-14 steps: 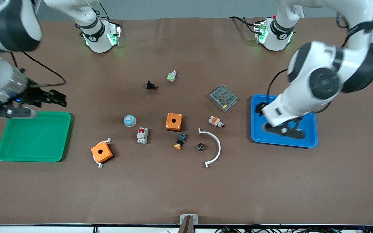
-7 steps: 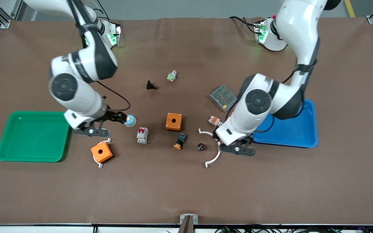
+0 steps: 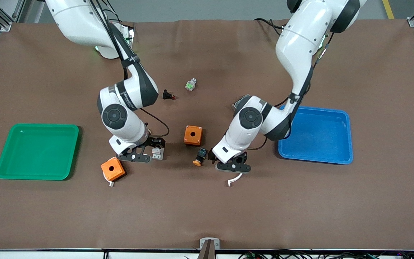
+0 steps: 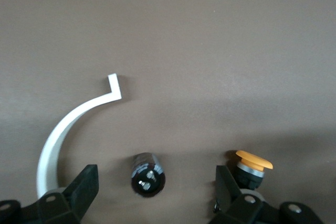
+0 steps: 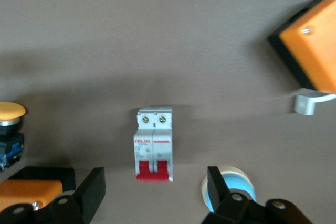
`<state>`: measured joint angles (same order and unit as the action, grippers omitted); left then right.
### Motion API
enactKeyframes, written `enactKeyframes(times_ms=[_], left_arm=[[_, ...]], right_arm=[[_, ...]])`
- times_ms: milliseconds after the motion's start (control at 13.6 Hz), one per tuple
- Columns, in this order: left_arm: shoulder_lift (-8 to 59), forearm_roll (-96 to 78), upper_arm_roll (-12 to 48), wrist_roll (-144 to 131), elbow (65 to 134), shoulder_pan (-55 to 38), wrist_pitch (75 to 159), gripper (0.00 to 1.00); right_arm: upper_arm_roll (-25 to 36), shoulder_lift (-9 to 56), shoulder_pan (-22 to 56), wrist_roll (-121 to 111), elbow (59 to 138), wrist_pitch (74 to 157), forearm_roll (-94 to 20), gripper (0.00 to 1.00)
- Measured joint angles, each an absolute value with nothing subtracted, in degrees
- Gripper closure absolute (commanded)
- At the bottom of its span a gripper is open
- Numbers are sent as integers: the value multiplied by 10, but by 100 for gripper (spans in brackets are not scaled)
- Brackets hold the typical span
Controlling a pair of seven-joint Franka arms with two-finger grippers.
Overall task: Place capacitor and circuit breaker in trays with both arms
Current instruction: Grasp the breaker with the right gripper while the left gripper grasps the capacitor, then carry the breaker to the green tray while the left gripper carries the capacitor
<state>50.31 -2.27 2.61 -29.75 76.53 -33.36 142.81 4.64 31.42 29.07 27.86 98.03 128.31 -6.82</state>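
Observation:
The circuit breaker, a white-grey block with red levers, lies on the brown table between the two orange boxes; its edge shows in the front view. My right gripper hangs open just over it, a finger on each side and clear of it. The capacitor, a small dark cylinder with a silvery end, stands between the white curved strip and the orange-capped pushbutton. My left gripper is open over it, not touching. The left wrist hides the capacitor in the front view.
A green tray lies at the right arm's end, a blue tray at the left arm's end. Orange boxes flank the breaker. A blue round knob sits beside the right finger. Small parts lie toward the bases.
Both arms have swung in from over their trays to the middle of the table. The right gripper now hangs over the circuit breaker, the left one over the capacitor. No object has moved.

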Motion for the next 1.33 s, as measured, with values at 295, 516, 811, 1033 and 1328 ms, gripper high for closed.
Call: enactKeyframes(times_ms=[295,516,811,1033,1328], left_arm=[[523,-23,26,-298,753,-336,1430,17],[527,-21,24,-298,753,-342,1430,30],[531,4,18,-298,754,-350,1429,36],[533,20,16,-298,755,-350,1427,51],[535,30,15,-298,755,-350,1425,81]], right_arm=[[46,348,299,279,979,1324,-75,30],[47,363,303,279,979,1338,-76,66],[48,364,303,279,974,1337,-76,99],[56,354,301,278,959,1303,-76,100],[80,256,255,225,942,1156,-61,100]])
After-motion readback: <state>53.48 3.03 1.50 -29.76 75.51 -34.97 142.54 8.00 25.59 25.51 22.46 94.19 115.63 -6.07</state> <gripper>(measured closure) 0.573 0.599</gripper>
